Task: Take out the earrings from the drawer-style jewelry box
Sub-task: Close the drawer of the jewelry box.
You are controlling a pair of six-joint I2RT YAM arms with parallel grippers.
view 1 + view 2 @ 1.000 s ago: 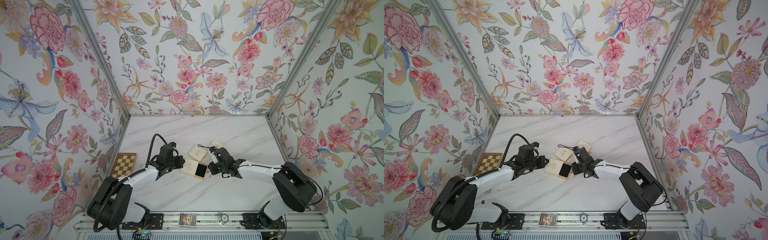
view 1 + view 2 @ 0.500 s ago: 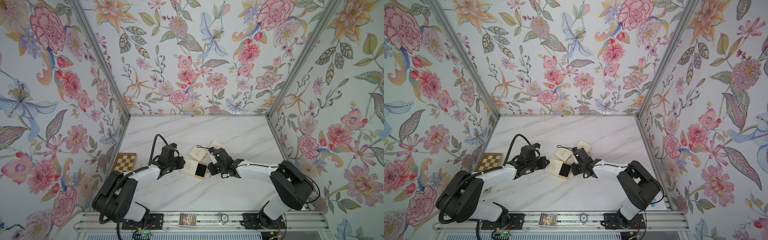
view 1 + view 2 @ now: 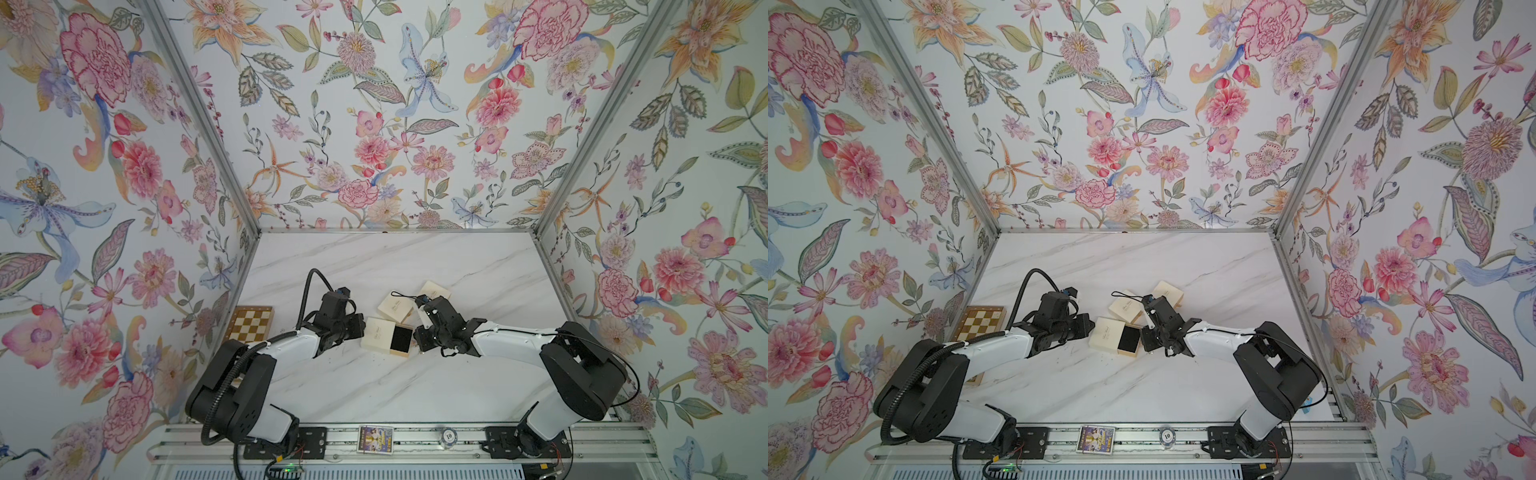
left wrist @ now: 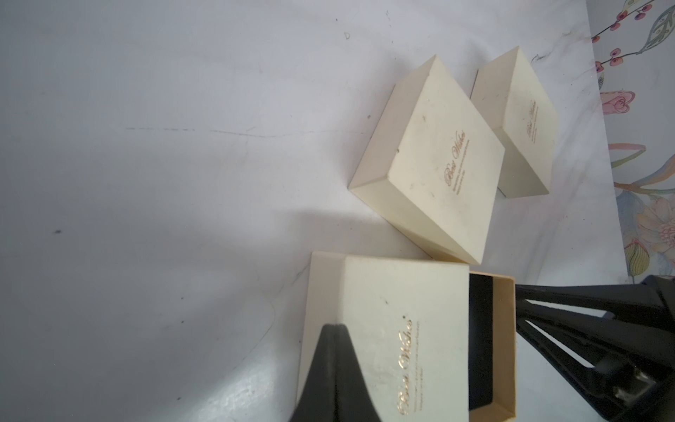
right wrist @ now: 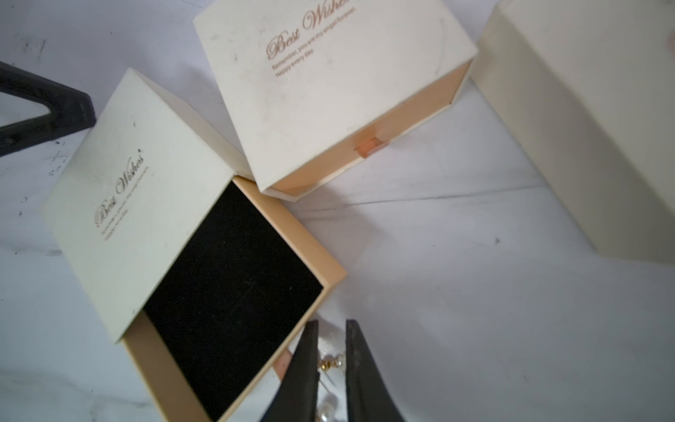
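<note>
cream boxes (image 3: pixel 395 307): three (one has its drawer (image 3: pixel 401 338) slid out, two are closed)
pull tabs (image 5: pixel 369 146): two in the right wrist view
earrings (image 5: pixel 330 361): count unclear (a gold-toned bit and pearl-like beads show, crowded between black fingers)
robot arms (image 3: pixel 511 345): two
grippers: two, the left gripper (image 4: pixel 334 325) and the right gripper (image 5: pixel 330 323)
chessboards (image 3: pixel 251 324): one
picture cards (image 3: pixel 376 438): one
round tokens (image 3: pixel 449 435): one
</note>
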